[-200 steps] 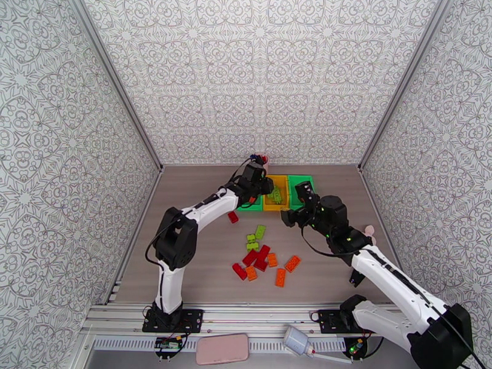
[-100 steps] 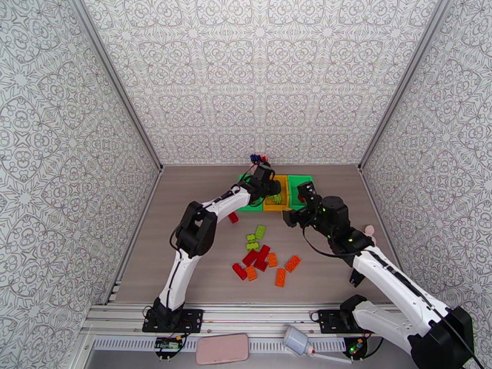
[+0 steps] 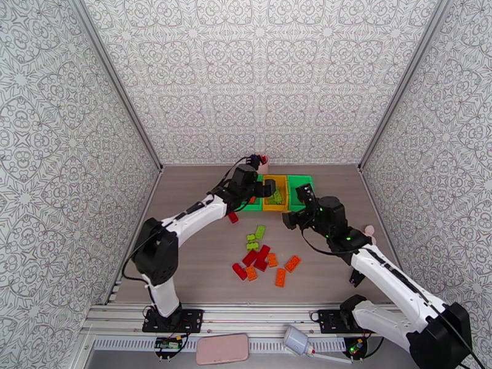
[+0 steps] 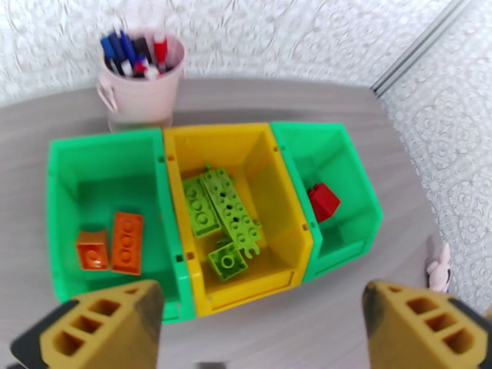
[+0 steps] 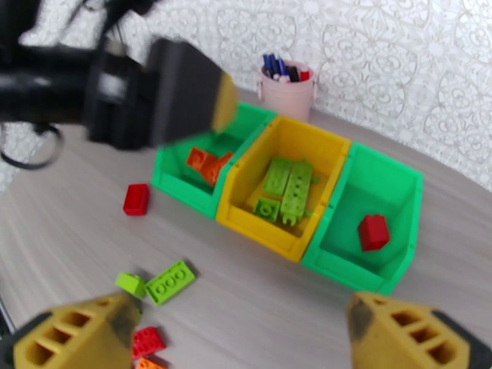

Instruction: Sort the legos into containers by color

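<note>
Showing three containers (image 3: 275, 208) touching in a row near the back wall: left green bin (image 4: 61, 179) holding two orange legos (image 4: 126, 241), yellow bin (image 4: 215, 129) holding light-green legos (image 4: 227, 207), right green bin (image 4: 344, 155) holding one red lego (image 4: 323, 201). A pen cup (image 4: 141, 87) stands just behind the left bin. Fingers of left gripper (image 4: 258, 330) and right gripper (image 5: 246, 333) are spread apart and empty, facing the bins. Remaining loose legos (image 3: 261, 259) lie mid-tabletop (image 3: 197, 253), with bare surface on either side.

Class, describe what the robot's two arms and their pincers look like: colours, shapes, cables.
The left arm and right arm have white shells between bulky black joint housings, with thin black cables looping alongside. The left pincer and right pincer each have two blocky yellow fingers with rectangular hollow cells and dark edges.
</note>
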`<action>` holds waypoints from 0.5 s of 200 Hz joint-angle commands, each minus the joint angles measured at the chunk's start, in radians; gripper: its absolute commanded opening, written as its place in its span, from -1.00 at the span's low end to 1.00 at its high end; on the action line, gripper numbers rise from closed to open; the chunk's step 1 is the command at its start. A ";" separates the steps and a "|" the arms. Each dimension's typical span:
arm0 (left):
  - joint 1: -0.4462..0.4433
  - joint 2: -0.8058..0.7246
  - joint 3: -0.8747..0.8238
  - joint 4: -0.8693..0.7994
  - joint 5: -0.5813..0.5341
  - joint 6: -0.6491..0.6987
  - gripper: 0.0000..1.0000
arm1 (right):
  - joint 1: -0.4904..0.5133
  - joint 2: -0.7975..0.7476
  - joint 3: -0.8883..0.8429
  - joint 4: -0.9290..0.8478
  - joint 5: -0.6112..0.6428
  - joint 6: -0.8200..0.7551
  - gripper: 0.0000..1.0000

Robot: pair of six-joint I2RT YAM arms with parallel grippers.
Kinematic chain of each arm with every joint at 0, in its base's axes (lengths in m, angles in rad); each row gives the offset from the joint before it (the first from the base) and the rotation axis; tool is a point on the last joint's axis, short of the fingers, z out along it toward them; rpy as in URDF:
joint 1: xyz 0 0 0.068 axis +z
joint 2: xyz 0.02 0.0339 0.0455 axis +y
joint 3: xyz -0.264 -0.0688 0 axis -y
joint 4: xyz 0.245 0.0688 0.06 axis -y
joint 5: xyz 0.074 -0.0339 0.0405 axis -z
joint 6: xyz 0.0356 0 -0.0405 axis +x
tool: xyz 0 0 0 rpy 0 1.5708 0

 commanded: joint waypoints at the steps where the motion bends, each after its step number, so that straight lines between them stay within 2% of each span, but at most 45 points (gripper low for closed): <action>1: -0.007 -0.111 -0.141 0.057 -0.022 0.132 0.93 | -0.005 0.036 0.048 -0.104 0.000 0.010 0.88; 22: -0.008 -0.249 -0.274 0.060 0.008 0.221 0.94 | -0.003 0.059 0.078 -0.221 0.015 0.023 0.89; 48: -0.009 -0.394 -0.384 0.018 0.090 0.327 0.99 | 0.000 0.111 0.148 -0.460 0.038 0.095 0.89; 65: -0.015 -0.469 -0.440 0.001 0.156 0.397 0.99 | 0.001 0.117 0.133 -0.537 0.043 0.235 0.88; 100: -0.025 -0.583 -0.555 0.023 0.330 0.528 0.99 | 0.027 0.070 -0.018 -0.502 -0.001 0.548 0.80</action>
